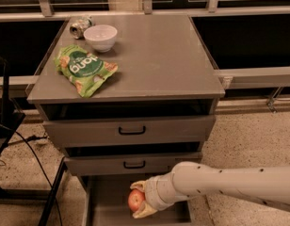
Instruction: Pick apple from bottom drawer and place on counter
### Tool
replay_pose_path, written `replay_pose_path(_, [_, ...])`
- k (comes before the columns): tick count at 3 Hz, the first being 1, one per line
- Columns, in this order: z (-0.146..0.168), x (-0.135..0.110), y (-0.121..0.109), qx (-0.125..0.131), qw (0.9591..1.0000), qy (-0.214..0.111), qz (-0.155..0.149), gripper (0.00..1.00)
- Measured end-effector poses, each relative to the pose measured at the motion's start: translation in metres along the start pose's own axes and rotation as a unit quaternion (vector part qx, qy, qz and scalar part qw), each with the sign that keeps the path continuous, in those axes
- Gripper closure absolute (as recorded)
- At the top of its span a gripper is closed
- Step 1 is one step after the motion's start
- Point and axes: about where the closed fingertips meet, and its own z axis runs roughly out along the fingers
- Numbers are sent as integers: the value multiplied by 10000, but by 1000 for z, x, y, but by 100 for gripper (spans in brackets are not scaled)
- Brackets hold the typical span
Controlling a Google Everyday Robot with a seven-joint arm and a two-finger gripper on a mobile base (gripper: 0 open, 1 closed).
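Observation:
The red apple (135, 200) with a yellowish patch is held between the pale fingers of my gripper (140, 200), well above the floor of the open bottom drawer (109, 206). My white arm reaches in from the lower right. The grey counter (159, 55) is the flat top of the cabinet, well above the gripper.
On the counter's left side lie a green snack bag (83, 68), a white bowl (100, 36) and a tipped metal can (79, 26). Two shut drawers with black handles (132, 131) sit above the open one. A black stand and cables are at the left.

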Motion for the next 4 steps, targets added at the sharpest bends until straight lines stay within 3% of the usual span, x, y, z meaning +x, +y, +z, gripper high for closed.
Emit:
replay_pose_path(1, [-56,-51,-17,99,9994,184,-259,100])
replay_pose_path(2, [-83,-66,-27,254,9974,411,-534,100])
replay_pose_path(4, [-90,-70,-36,184,9977,424,-490,100])
